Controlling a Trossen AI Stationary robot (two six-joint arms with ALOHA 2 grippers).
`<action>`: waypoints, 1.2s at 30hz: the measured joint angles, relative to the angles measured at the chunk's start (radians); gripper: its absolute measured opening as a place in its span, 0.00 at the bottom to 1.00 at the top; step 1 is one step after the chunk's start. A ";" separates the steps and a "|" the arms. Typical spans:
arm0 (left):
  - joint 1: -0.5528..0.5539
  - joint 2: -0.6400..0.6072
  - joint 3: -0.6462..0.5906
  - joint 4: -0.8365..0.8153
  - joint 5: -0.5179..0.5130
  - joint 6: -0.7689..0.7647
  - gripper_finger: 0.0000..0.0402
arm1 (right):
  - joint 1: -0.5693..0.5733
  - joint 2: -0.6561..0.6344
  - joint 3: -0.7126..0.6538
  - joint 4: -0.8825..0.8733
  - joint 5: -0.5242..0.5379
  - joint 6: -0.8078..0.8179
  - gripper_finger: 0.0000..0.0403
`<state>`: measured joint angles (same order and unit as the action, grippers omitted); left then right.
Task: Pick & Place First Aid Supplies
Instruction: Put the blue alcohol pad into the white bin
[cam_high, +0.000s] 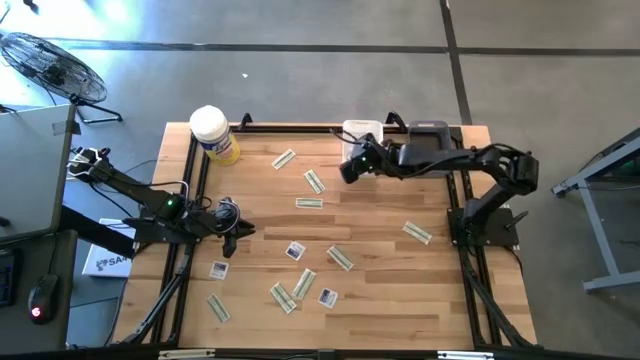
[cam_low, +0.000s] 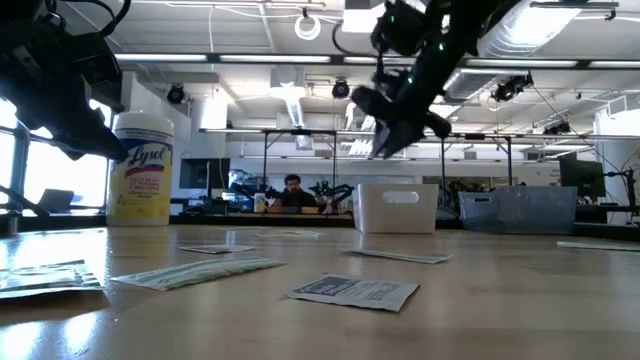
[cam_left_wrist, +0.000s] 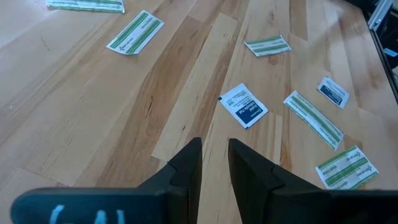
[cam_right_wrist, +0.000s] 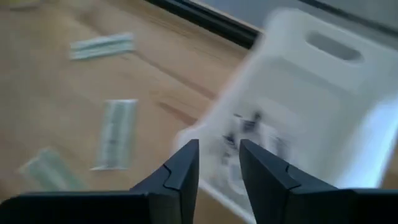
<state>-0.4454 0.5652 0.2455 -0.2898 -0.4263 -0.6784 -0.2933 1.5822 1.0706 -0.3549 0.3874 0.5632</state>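
Observation:
The first aid supplies lie flat and scattered on the wooden table: pale-green strips (cam_high: 315, 181) (cam_left_wrist: 135, 32) and white square packets with blue marks (cam_high: 295, 251) (cam_left_wrist: 244, 106). My right gripper (cam_high: 350, 170) (cam_right_wrist: 217, 158) hangs open above the near rim of a white bin (cam_high: 362, 132) (cam_right_wrist: 323, 106) at the table's far edge. A blurred white packet with dark marks (cam_right_wrist: 249, 134) shows just past its fingertips, inside the bin. My left gripper (cam_high: 232, 238) (cam_left_wrist: 214, 162) waits at the table's left side, its fingers narrowly apart with nothing between them.
A yellow wipes tub with a white lid (cam_high: 213, 133) (cam_low: 140, 165) stands at the far left corner. Black rails (cam_high: 195, 170) run along the table's sides. A person (cam_low: 292, 190) sits in the room far behind the table.

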 joint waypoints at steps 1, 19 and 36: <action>0.000 0.000 0.000 0.000 0.000 0.000 0.19 | 0.030 0.000 0.014 0.002 0.001 -0.019 0.27; 0.000 0.001 0.000 0.000 0.000 0.000 0.19 | 0.639 0.187 0.021 0.397 -0.206 -0.192 0.27; 0.000 0.001 0.000 0.000 0.000 0.000 0.19 | 0.820 0.415 0.118 0.463 -0.263 -0.021 0.28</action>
<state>-0.4456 0.5663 0.2455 -0.2895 -0.4263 -0.6781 0.5266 1.9974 1.1887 0.1084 0.1245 0.5425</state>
